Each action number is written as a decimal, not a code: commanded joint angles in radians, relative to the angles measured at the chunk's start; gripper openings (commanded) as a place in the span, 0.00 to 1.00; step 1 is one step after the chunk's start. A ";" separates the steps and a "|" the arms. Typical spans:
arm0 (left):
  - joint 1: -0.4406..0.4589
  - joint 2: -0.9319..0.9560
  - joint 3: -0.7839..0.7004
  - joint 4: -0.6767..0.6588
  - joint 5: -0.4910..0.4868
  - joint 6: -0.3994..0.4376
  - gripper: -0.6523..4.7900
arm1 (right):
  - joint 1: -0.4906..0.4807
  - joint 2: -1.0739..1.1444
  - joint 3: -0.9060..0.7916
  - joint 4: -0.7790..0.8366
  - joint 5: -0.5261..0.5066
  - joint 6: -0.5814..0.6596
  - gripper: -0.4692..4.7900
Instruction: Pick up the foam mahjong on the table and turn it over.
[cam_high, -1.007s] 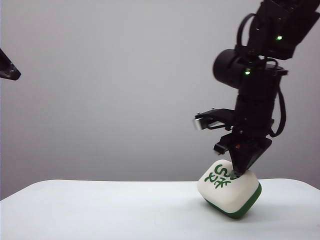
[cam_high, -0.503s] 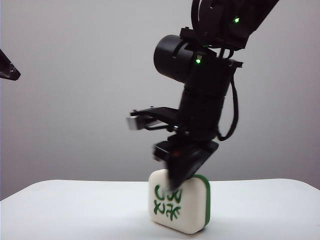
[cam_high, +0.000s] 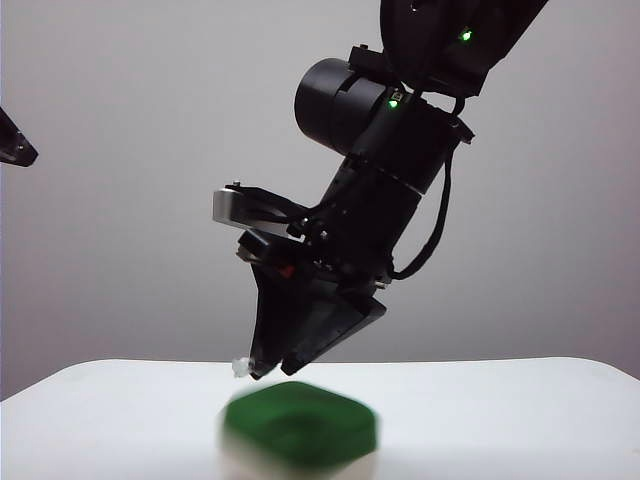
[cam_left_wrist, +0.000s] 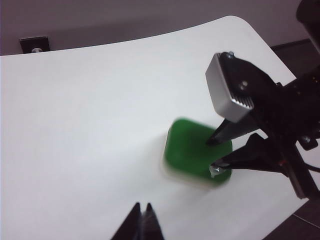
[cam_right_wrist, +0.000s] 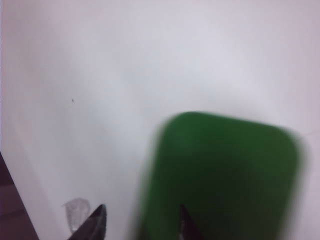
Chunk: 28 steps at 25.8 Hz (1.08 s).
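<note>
The foam mahjong (cam_high: 299, 428) is being shown with its dark green face up and its pale half beneath, low over the white table (cam_high: 120, 420) near the front edge in the exterior view; it is blurred, so whether it is resting on the surface cannot be told. The right gripper (cam_high: 272, 366) is being held just above the block, tilted, its jaws spread apart and nothing being gripped between them. In the right wrist view, its two dark fingertips (cam_right_wrist: 98, 220) are being seen parted, with the green face (cam_right_wrist: 225, 175) lying beyond them. In the left wrist view, the same gripper (cam_left_wrist: 216, 156) is being seen over one edge of the block (cam_left_wrist: 192, 150), apart from it.

The left gripper (cam_left_wrist: 141, 224) is being kept well away from the block, high at the left edge of the exterior view (cam_high: 14, 145); its fingers are being seen pressed together, with nothing between them.
</note>
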 joint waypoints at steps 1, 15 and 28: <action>0.000 0.000 0.003 0.006 0.003 0.004 0.11 | 0.000 -0.010 0.016 0.022 -0.050 0.028 0.43; 0.001 -0.009 0.003 -0.036 -0.053 0.015 0.11 | -0.136 -0.246 0.072 -0.336 -0.053 0.027 0.40; 0.001 -0.244 -0.026 -0.012 -0.227 -0.005 0.11 | -0.178 -0.781 -0.359 -0.003 0.196 0.233 0.17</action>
